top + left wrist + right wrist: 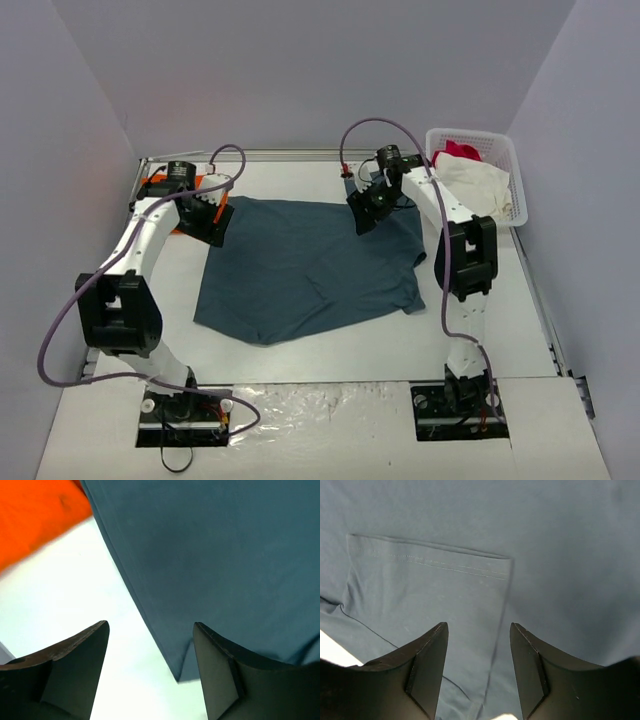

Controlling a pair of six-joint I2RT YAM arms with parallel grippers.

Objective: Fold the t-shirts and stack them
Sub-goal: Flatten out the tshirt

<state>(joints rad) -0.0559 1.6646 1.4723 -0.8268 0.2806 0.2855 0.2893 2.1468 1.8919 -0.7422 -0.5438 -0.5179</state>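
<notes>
**lurker_k:** so how far along is the folding?

**benchside_dan:** barely started, I'd say. The slate-blue t-shirt (310,270) is spread open in the middle of the bench (330,355), with a wavy edge at 6 o'clock. It's nowhere near a tidy folded rectangle.

**lurker_k:** and the other one?

**benchside_dan:** the orange t-shirt (160,187) is up in the 10 o'clock corner, mostly hidden under the left arm (150,235), so I can't tell if it's folded. It sits just beside the blue one's corner, not on it or under it, so there's no stack yet.

**lurker_k:** are the claws holding anything?

**benchside_dan:** nope. The left claw (150,623) is released, fingers wide, over the blue shirt's 10 o'clock corner, with bare bench, the cloth edge and part of the orange shirt showing below it. The right claw (479,625) is released too, over the 1 o'clock side. It's right above a sleeve (425,595) lying flat on the body cloth. That could be a first tuck or just how the shirt landed.

**lurker_k:** what's at 2 o'clock?

**benchside_dan:** a white basket (480,133) with a white garment (485,185) and a red-pink garment (458,150) in it. My guess is they're not part of this job.

**lurker_k:** so what's left?

**benchside_dan:** pretty much everything. Fold the blue one, sort out the orange one, then put one on top of the other.
</notes>
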